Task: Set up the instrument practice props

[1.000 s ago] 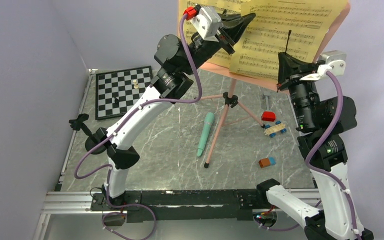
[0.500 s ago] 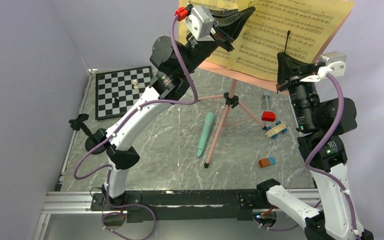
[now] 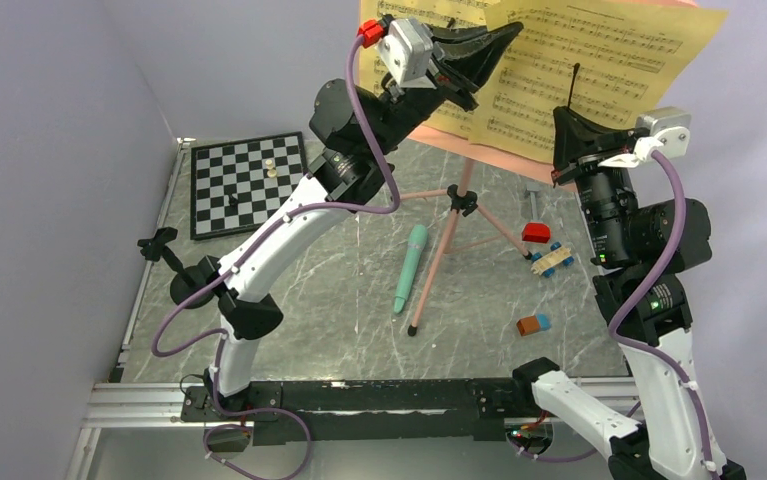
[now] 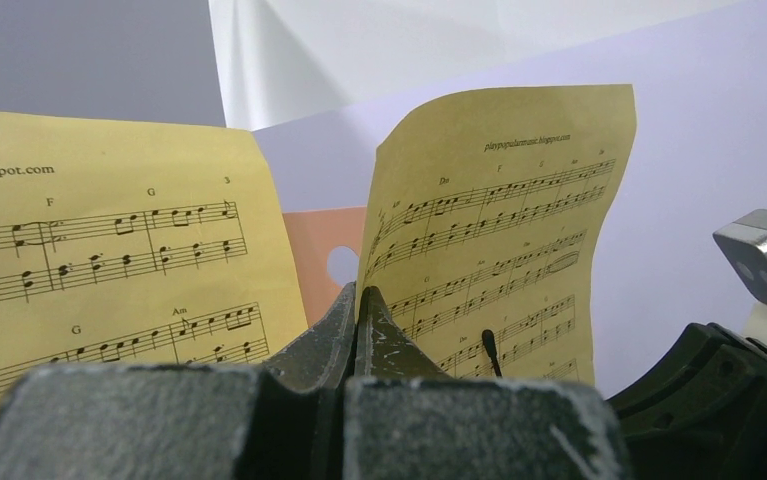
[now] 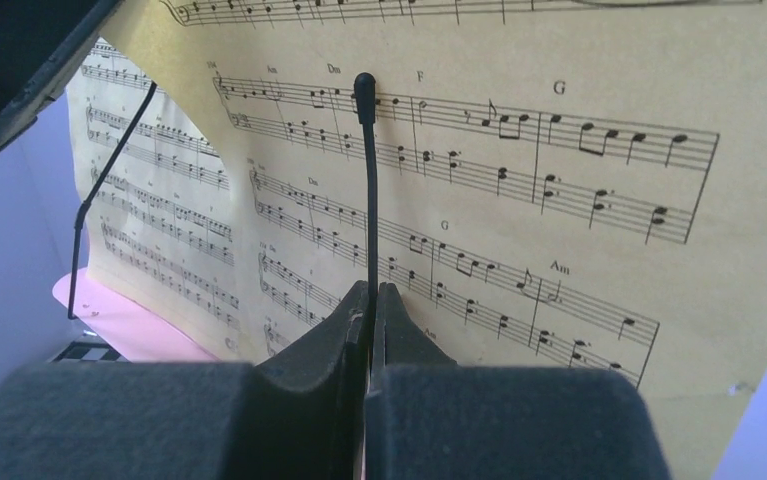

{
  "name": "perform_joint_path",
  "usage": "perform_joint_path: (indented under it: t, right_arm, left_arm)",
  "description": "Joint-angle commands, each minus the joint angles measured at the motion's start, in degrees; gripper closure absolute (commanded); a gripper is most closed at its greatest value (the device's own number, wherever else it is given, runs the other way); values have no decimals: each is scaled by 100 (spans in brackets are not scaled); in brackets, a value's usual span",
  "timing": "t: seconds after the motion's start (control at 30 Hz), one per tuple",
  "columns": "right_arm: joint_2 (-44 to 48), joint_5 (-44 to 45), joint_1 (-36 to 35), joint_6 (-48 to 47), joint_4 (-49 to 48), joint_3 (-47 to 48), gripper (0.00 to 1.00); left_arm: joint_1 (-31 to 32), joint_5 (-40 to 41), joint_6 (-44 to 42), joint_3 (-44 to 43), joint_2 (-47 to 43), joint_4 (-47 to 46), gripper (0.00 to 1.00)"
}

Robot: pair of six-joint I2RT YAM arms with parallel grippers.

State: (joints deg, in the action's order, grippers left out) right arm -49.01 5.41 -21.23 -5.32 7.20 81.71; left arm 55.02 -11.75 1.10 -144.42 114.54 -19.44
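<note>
Slid right since before: yellow pages (image 3: 579, 60), edge pinched tight by left fingers (image 4: 324, 335). Lower down, right fingers (image 5: 324, 345) squeezed shut on thin black wire (image 5: 367, 190) standing up in front of the pages.

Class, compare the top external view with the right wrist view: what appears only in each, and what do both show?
Only top external: the mint-green tube, toy blocks and tripod legs. Only right wrist: chord letters legible above the staves. Both: yellow sheet music, the thin black wire pinched by the right gripper, pink stand desk, the chessboard.
</note>
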Motion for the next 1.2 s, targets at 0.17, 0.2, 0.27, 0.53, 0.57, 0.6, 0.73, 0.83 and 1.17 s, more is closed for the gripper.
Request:
perform_joint_path:
  t: [0.17, 0.2, 0.27, 0.53, 0.57, 0.6, 0.73, 0.83, 1.17]
  right_arm:
    - [48, -366, -47, 207, 238, -125, 100]
    - [38, -369, -47, 207, 230, -129, 100]
    - [25, -381, -47, 211, 229, -126, 100]
    - [45, -301, -47, 242, 106, -207, 90]
    - [50, -283, -46, 242, 92, -213, 86]
    - [55, -268, -47, 242, 70, -216, 83]
    - [44, -251, -47, 242, 27, -193, 68]
    - [49, -251, -47, 234, 13, -211, 59]
    - [206, -172, -44, 225, -40, -331, 51]
  left_arm:
    - [95, -29, 39, -120, 35, -253, 99]
    - [96, -33, 31, -121, 39, -253, 99]
    - [96, -29, 30, -114, 38, -253, 99]
    - [96, -41, 53, -78, 64, -306, 97]
    - [96, -38, 55, -78, 63, -306, 96]
    - [96, -43, 49, -78, 74, -314, 96]
    - [96, -32, 59, -37, 92, -360, 85]
    - [96, -25, 65, -34, 117, -367, 72]
    - [87, 40, -2, -16, 58, -316, 33]
